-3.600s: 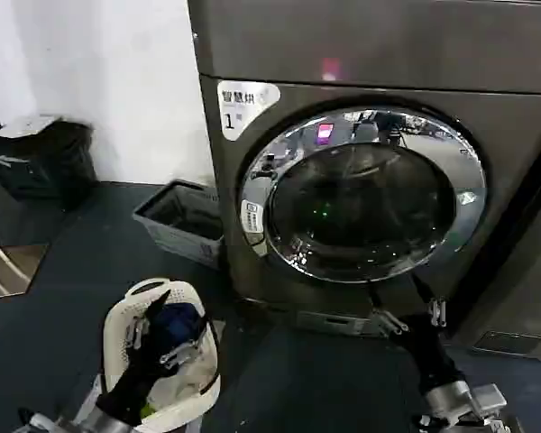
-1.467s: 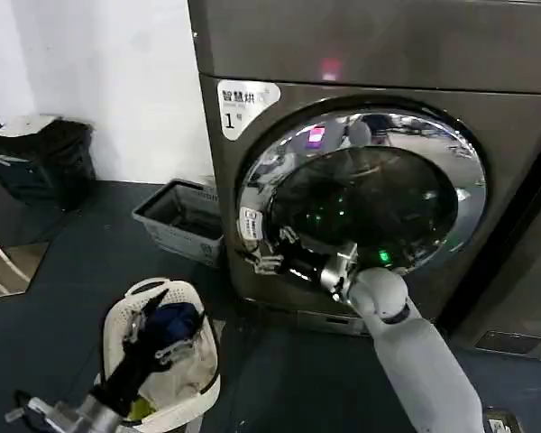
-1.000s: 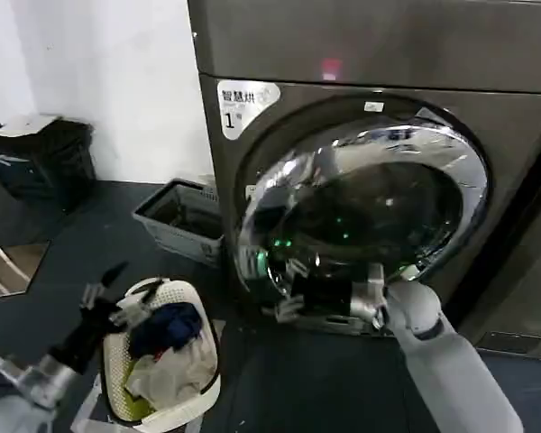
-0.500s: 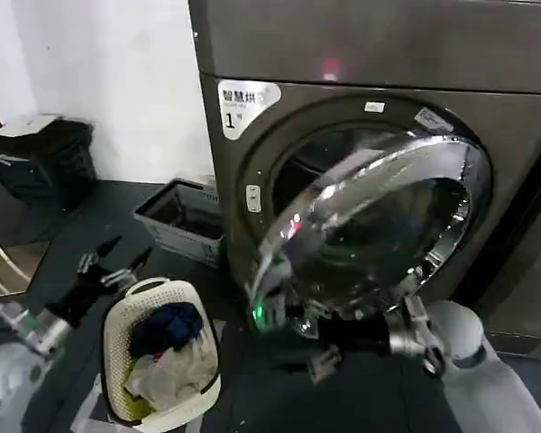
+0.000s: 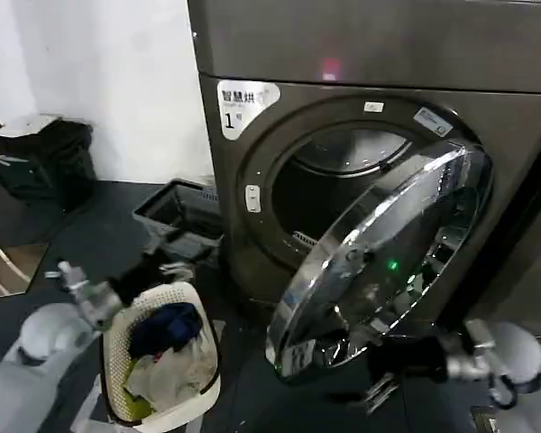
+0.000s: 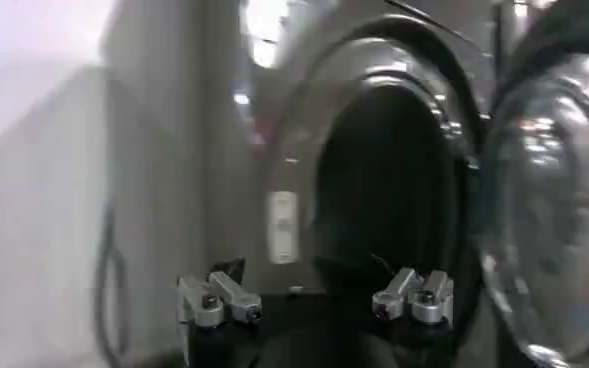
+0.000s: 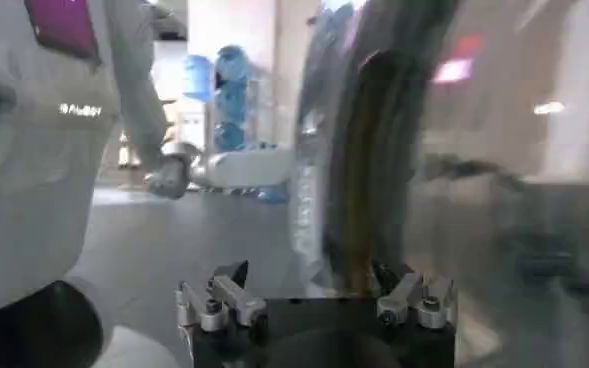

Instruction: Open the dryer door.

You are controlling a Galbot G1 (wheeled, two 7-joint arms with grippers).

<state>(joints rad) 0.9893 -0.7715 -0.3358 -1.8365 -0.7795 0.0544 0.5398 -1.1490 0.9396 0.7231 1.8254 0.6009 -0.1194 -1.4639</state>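
The dryer (image 5: 252,253) is dark grey-brown with a white "1" sticker. The dryer door (image 5: 379,262), chrome-rimmed with dark glass, stands swung well out to the right, baring the round drum opening (image 5: 343,189). My right gripper (image 5: 365,365) is low at the door's free lower edge. In the right wrist view the right gripper (image 7: 314,290) is open, with the door rim (image 7: 339,150) edge-on just ahead of it. My left gripper (image 5: 167,263) hovers open above the basket, left of the dryer. In the left wrist view the left gripper (image 6: 314,295) faces the drum opening (image 6: 389,180), the door (image 6: 549,200) beside it.
A white laundry basket (image 5: 115,356) with clothes sits on the dark floor at lower left. A small grey bin (image 5: 176,216) stands against the dryer's left side. A black bin (image 5: 45,158) is by the white wall at far left.
The door went from shut to swung wide open, pulled out and down to the right with my right gripper. My left arm rose from the basket and reached toward the dryer.
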